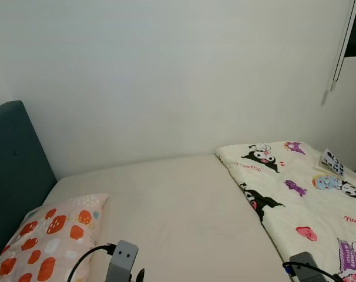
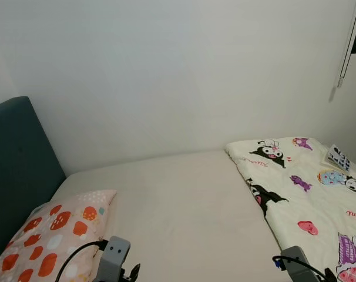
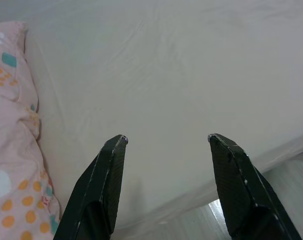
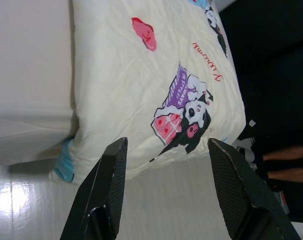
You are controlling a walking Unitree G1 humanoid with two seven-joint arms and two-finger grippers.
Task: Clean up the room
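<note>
Over the bed edge, both arms idle-ready: left gripper (image 3: 166,142) fingers spread above bare mattress (image 1: 178,205) beside the pillow (image 1: 46,235); right gripper (image 4: 166,145) fingers spread over the folded cartoon blanket's (image 1: 295,194) near edge, holding nothing. Blanket covers only the foot end, probably what needs spreading. Small object (image 1: 332,161) at its far corner, unclear.

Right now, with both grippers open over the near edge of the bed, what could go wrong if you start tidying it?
1. The cartoon blanket hangs over the mattress edge; a one-sided tug from the right gripper may slide it to the floor.
2. The pillow lies close beside the left gripper, so a careless reach might push it askew.
</note>
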